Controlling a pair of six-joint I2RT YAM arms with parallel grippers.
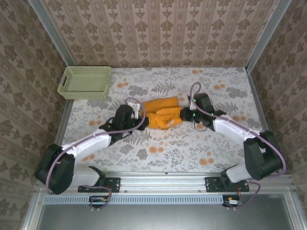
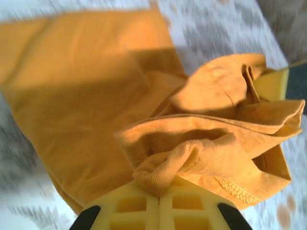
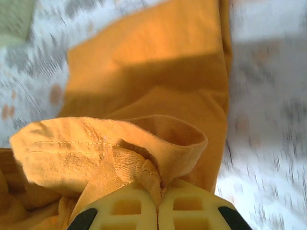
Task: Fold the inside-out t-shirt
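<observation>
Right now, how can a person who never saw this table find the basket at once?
Look at the flowered table, then at its far left corner. The basket stands there; it alone is pale green mesh, while the t-shirt in the middle is orange cloth.

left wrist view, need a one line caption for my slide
Left fingers shut on a bunched fold of the orange t-shirt, the rest lying on the floral tabletop.

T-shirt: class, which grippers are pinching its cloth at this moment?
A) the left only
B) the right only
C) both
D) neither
C: the left gripper and the right gripper are each shut on a bunch of the t-shirt, as each wrist view shows.
</observation>
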